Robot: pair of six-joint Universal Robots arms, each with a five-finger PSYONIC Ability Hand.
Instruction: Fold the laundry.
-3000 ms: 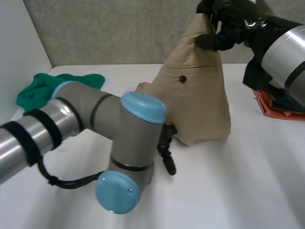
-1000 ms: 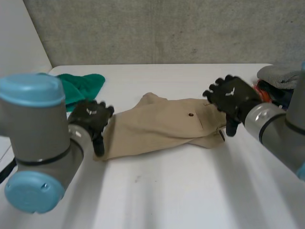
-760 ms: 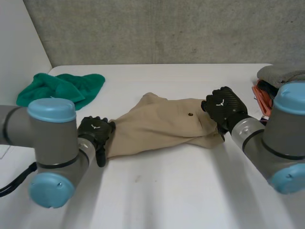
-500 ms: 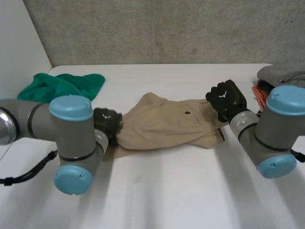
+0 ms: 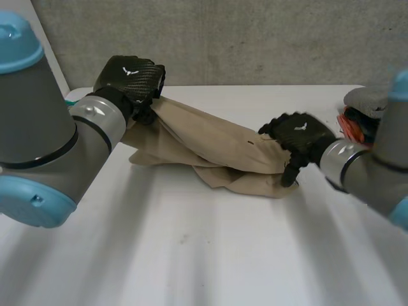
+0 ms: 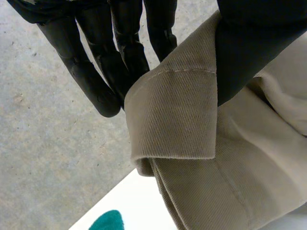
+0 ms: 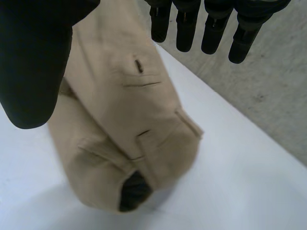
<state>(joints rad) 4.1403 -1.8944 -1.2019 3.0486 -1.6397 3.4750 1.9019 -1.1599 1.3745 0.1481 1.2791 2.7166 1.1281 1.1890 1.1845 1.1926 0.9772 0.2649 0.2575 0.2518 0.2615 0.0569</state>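
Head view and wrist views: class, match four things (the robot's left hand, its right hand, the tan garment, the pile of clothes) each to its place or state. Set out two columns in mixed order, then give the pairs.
Column one
1. left hand
2. right hand
3. tan garment
4. pile of clothes

Column two
A. stacked at the right side of the table
B. raised, pinching a hem between thumb and fingers
C. fingers straight, over the end with the pocket
D. one end lifted, the other lying on the table

Pairs: 1-B, 2-C, 3-D, 4-A
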